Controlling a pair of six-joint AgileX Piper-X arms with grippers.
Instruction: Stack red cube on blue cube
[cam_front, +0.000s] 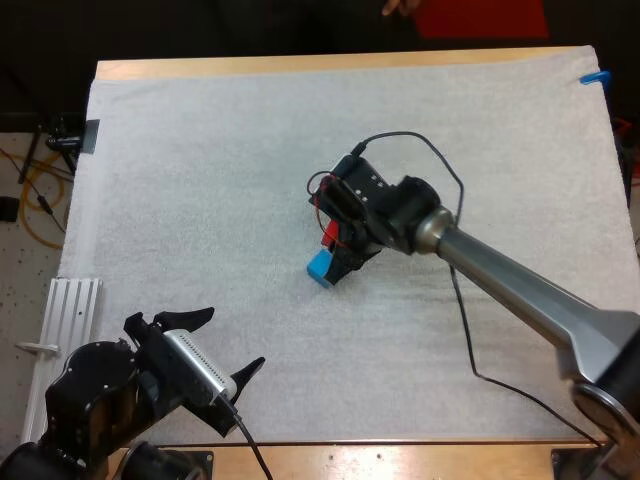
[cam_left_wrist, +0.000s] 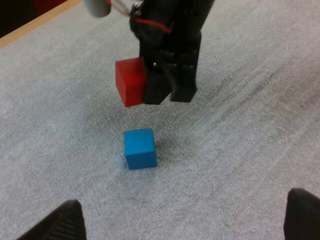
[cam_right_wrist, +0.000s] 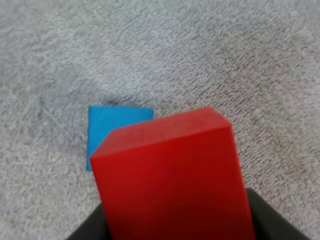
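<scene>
Red cube (cam_left_wrist: 129, 82) in right fingers (cam_left_wrist: 157, 86), behind blue cube (cam_left_wrist: 140, 148)

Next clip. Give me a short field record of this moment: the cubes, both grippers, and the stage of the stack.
red cube: held in the air behind the blue cube, not touching it
blue cube: flat on the white mat, nothing gripping it
right gripper: jaws shut on the red cube
left gripper: jaws open, empty, near the mat's near left corner
stack: not yet done; the red cube is still behind the blue cube
</scene>
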